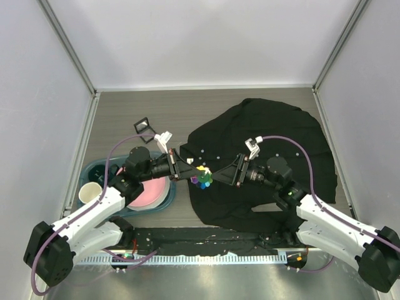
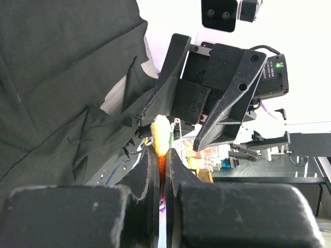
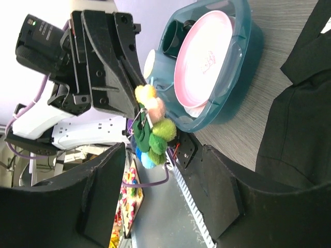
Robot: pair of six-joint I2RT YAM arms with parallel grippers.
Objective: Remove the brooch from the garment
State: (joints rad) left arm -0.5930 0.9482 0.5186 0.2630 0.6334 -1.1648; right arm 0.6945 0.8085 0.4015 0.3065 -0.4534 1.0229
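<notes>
The brooch (image 1: 202, 177), a flower of coloured pompom petals, is off the table at the left edge of the black shirt (image 1: 275, 131). My left gripper (image 1: 191, 171) is shut on it. In the left wrist view the fingertips (image 2: 150, 165) pinch an orange-yellow petal (image 2: 161, 133), with shirt fabric (image 2: 57, 72) to the left. My right gripper (image 1: 220, 174) is open and faces the brooch from the right. In the right wrist view the brooch (image 3: 153, 130) hangs beyond my open right gripper (image 3: 165, 181), held by the left gripper (image 3: 106, 62). I cannot tell whether its pin still catches fabric.
A teal basin (image 1: 94, 170) at the left holds a pink plate (image 1: 153, 190) and a white cup (image 1: 90, 192). It also shows in the right wrist view (image 3: 243, 46). A small black square frame (image 1: 142, 125) lies behind the left arm. Walls enclose the table.
</notes>
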